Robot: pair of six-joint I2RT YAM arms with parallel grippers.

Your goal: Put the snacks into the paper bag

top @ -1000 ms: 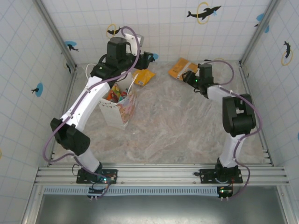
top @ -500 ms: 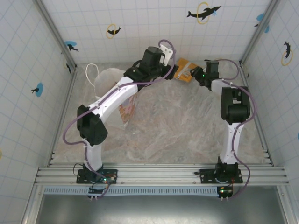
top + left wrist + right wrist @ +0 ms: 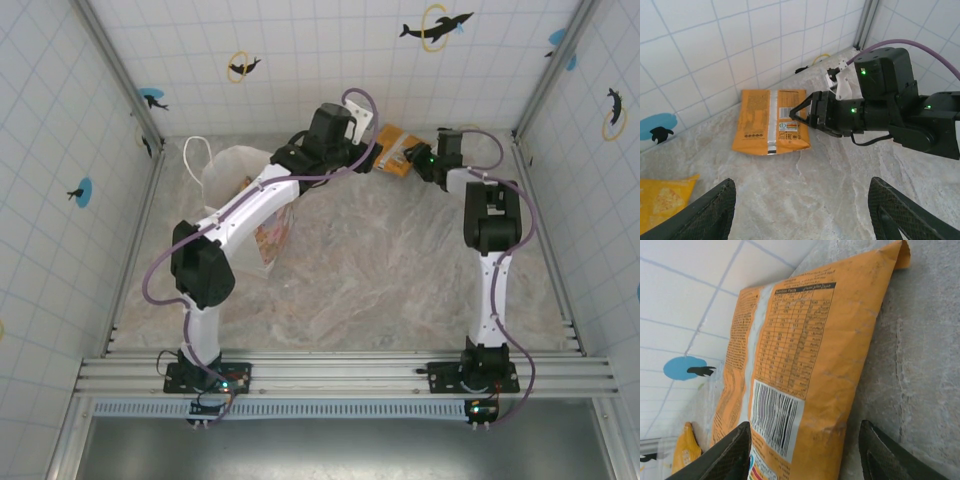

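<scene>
The flat orange foil snack packet (image 3: 770, 120) lies by the back wall, its long side pointing away from the right claw (image 3: 804, 429). That claw is nearer and open, with the packet's end between its fingers. The left claw (image 3: 800, 200) hangs open, farther back.

Lab robot cell: tiled walls (image 3: 330, 60), aluminium frame (image 3: 340, 375), marble-look tabletop (image 3: 380, 270).

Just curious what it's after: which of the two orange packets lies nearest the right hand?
The darker orange packet, barcode side up, just in front of the right hand. The yellower packet lies well off to its side.
</scene>
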